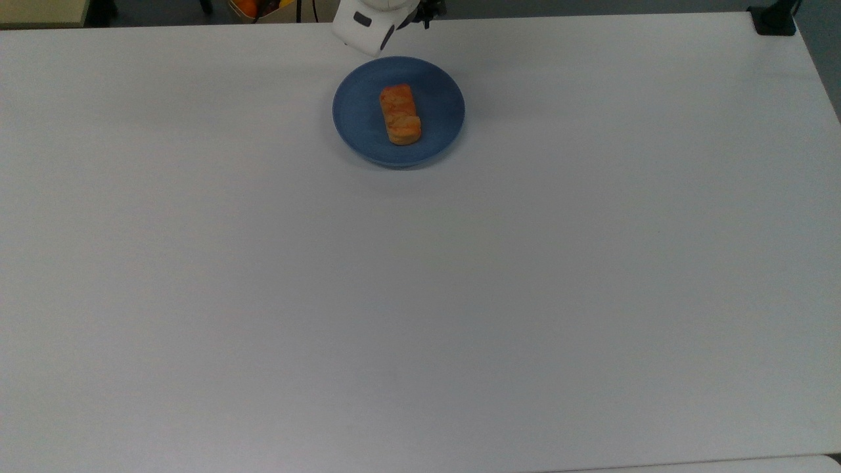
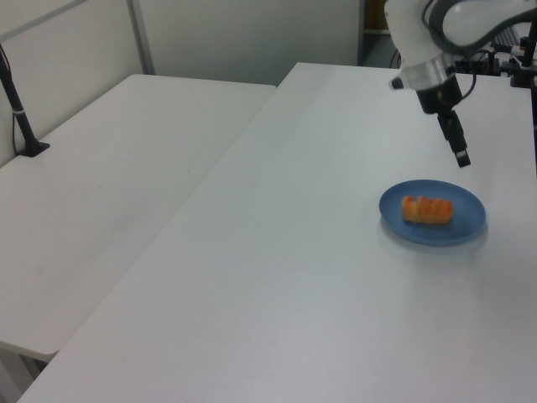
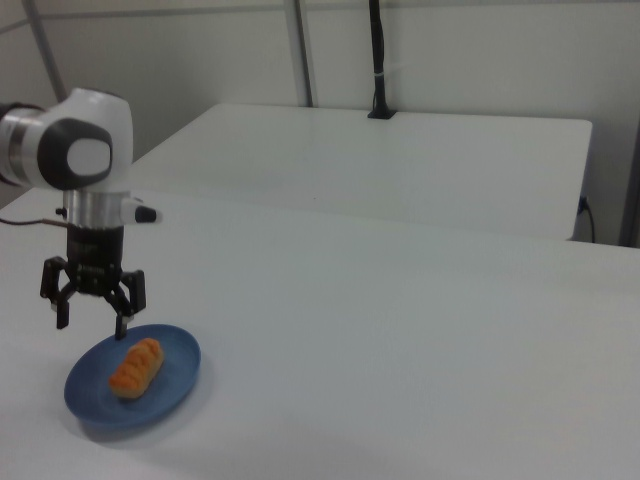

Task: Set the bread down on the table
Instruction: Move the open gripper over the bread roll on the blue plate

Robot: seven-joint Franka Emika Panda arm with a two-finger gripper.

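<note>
The gripper [image 3: 91,318] hangs in the air with its fingers spread, holding nothing. Just below and beside it the bread [image 3: 135,366] lies on a blue plate [image 3: 178,385]. Bare white table [image 1: 460,295] stretches wide beyond the plate's rim.
</note>
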